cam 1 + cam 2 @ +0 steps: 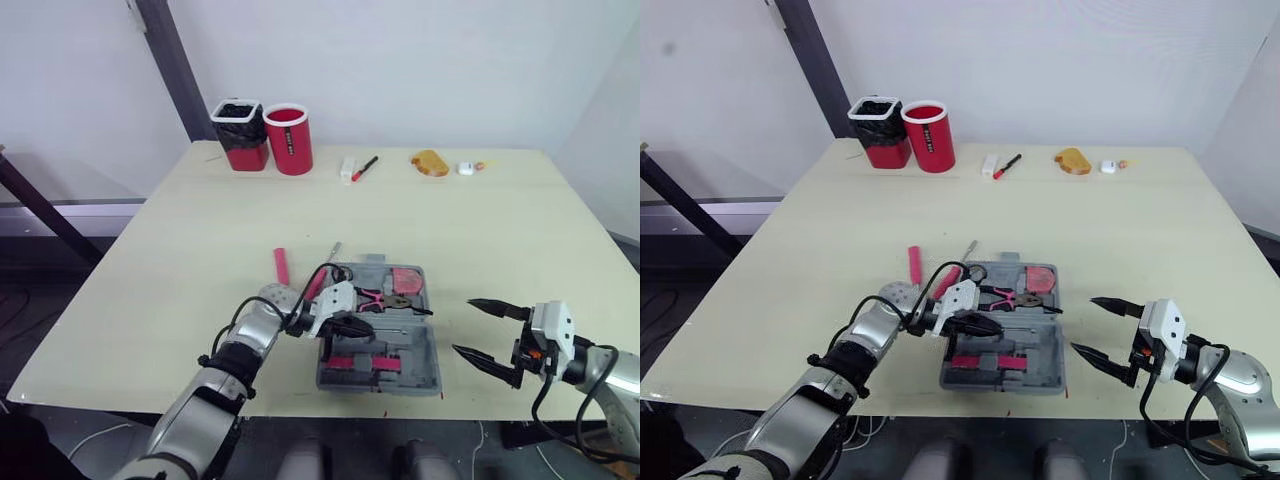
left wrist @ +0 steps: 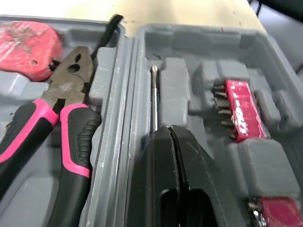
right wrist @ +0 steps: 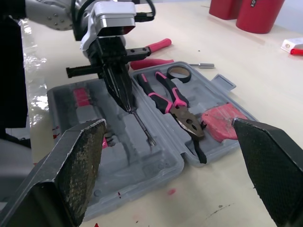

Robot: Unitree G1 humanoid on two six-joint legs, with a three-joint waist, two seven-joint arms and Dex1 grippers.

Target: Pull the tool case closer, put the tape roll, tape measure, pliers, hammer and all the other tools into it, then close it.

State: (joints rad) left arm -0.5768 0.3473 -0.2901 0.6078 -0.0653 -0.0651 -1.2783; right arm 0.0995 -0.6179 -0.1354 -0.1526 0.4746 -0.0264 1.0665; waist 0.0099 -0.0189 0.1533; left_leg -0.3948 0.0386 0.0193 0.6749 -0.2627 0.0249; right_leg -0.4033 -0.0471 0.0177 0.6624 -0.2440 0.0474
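Grey plastic tool case (image 1: 412, 362) lies open near the bench (image 1: 200, 230) edge as the left pincer (image 1: 366, 327), pinching a thin steel shaft (image 2: 154, 101), holds it lengthwise over a groove in the near half, while the right pincer (image 1: 463, 326) hangs spread alongside.

Left gripper (image 1: 362, 326) angled inward and down, pinched closed (tip to tip), right gripper (image 1: 463, 326) held level, spread wide apart, pointing toward the left one.
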